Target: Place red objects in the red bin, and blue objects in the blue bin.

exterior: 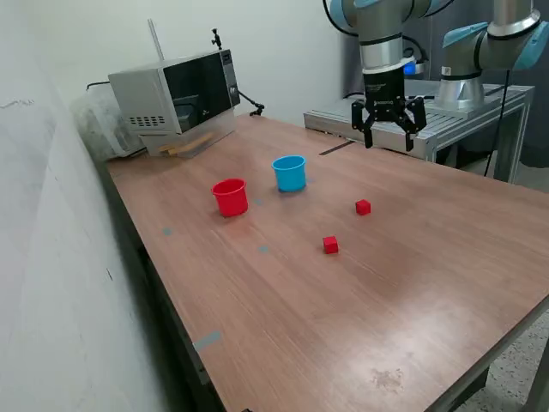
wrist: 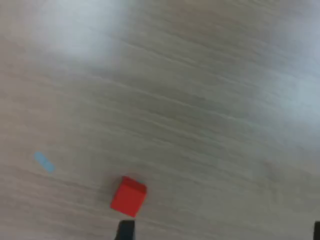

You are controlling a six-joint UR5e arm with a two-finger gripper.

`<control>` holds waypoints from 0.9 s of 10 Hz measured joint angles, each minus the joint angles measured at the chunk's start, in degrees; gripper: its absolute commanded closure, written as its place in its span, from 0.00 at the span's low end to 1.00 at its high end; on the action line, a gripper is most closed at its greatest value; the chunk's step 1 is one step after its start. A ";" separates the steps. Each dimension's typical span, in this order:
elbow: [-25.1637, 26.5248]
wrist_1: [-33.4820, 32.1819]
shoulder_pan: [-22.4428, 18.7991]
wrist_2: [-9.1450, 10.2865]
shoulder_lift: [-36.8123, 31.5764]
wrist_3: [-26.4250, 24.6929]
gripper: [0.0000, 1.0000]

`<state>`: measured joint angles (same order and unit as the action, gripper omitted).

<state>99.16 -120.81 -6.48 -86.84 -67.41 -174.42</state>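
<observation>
Exterior view: the gripper (exterior: 389,129) hangs high at upper right of the frame, fingers spread and empty, above the wooden table (exterior: 412,283). Two red cubes (exterior: 363,207) (exterior: 330,245) lie apart at centre; the red cup (exterior: 230,196) and light-blue cup (exterior: 290,172) stand side by side at upper centre. No dark-blue cubes show.

Wrist view: one red cube (wrist: 128,196) sits at the lower edge, near a fingertip (wrist: 125,231). A clean pick likely means centring over it before descending.

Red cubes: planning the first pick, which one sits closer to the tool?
The red cube farther from the cups, below the tool; the other red cube lies nearer the camera.
</observation>
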 measured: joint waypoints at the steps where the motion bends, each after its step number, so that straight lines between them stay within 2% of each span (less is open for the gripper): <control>1: 1.35 -1.92 -1.00 -0.06 -1.27 -7.80 0.00; 3: 3.13 -4.30 -1.57 -0.93 -2.58 -20.24 0.00; 5: 3.27 -5.40 -1.47 -3.12 -0.92 -28.94 0.00; 7: 1.37 -5.84 -1.22 -4.84 3.21 -33.13 0.00; 9: -1.89 -5.96 -0.72 -5.59 7.72 -34.83 0.00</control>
<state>97.27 -126.77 -7.20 -92.44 -59.69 -209.25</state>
